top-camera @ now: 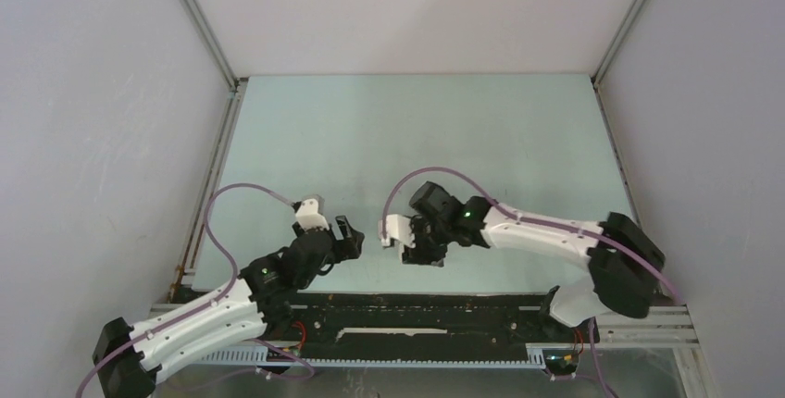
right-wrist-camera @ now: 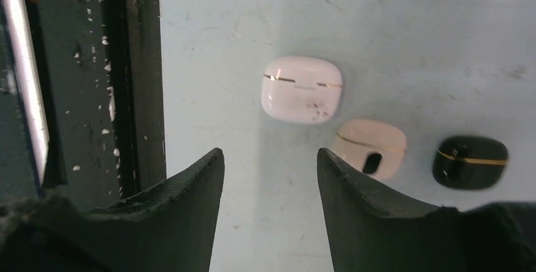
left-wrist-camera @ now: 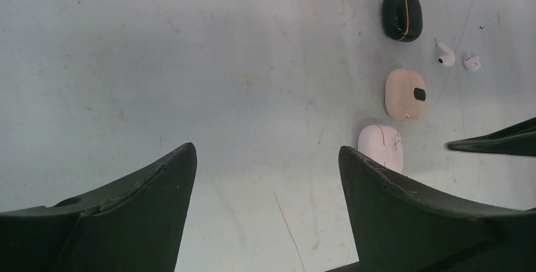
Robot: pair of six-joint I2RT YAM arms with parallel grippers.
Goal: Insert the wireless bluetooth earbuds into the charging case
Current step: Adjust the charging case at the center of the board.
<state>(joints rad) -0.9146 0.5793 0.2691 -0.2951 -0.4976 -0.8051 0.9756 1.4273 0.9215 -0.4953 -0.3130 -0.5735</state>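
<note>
Top view, left arm [top-camera: 213, 310]: runs from the 7 o'clock corner toward the middle of the bench [top-camera: 417, 130], wrist tipped down just past the rail [top-camera: 417, 310].
Top view, right arm [top-camera: 546, 231]: comes in from 4 o'clock and lies toward 9 o'clock, wrist bent down; the two wrists face each other, near but apart.
Top view, left jaws and right jaws: too small and dark here to tell their spread.
Left wrist view, left jaws: wide apart, nothing between them, holding nothing; bare bench shows in the gap.
Left wrist view, white case [left-wrist-camera: 381, 147]: at 3 o'clock of the gap, its near end hidden behind a finger's tip; I cannot tell whether they touch.
Left wrist view, beige case [left-wrist-camera: 406, 93]: just at 12 o'clock of the white case, apart from it.
Left wrist view, black case [left-wrist-camera: 402, 15]: at 12 o'clock of the beige case.
Left wrist view, earbuds [left-wrist-camera: 445, 54]: two, loose on the bench side by side, at 4 o'clock of the black case and outside every case.
Right wrist view, right jaws: a moderate gap, nothing in it, holding nothing.
Right wrist view, white case [right-wrist-camera: 302, 88]: at 1 o'clock beyond the tips, clear of them.
Right wrist view, beige case [right-wrist-camera: 371, 147]: at 4 o'clock of the white case, its lower edge behind a finger.
Right wrist view, black case [right-wrist-camera: 471, 162]: at 3 o'clock of the beige case.
Right wrist view, rail [right-wrist-camera: 133, 76]: along the 9 o'clock side.
</note>
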